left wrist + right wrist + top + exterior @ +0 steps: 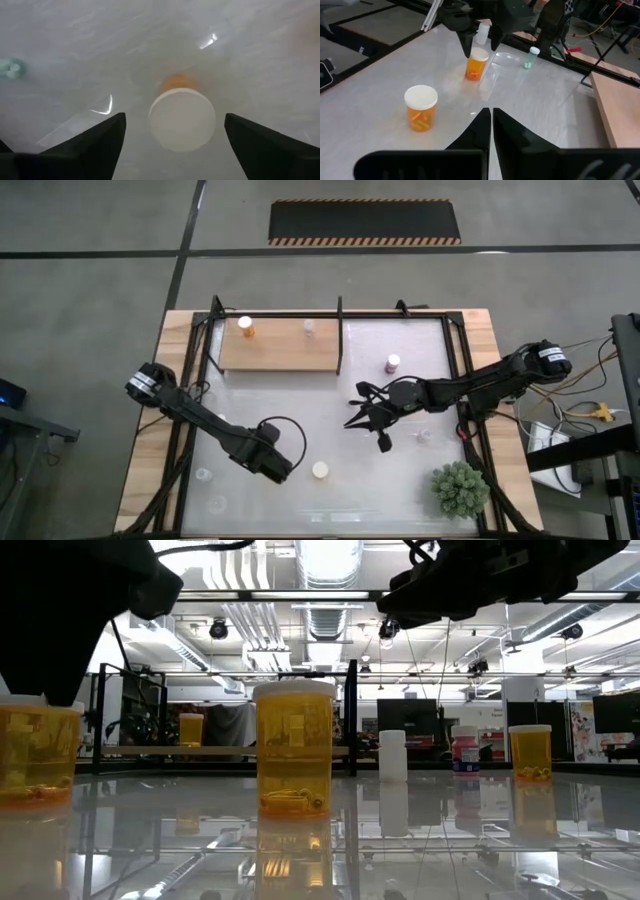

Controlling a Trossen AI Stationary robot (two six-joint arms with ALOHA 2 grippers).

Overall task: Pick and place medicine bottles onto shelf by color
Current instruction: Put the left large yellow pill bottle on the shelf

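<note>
The small orange pill bottle with white round cap (182, 119) stands upright, long axis vertical, on the glossy white tabletop (330, 420), near side. The left gripper (172, 137) hangs above it, jaws apart. The right gripper (490, 116) has jaws together.

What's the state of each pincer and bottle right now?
front orange bottle: upright, capped, on the table, not gripped
left pincer: open, fingers above the front orange bottle
right pincer: shut, empty
shelf orange bottle: upright, capped, on the shelf
whitish bottle: upright, on the shelf
purple bottle: upright, capped, on the table, off the shelf
</note>
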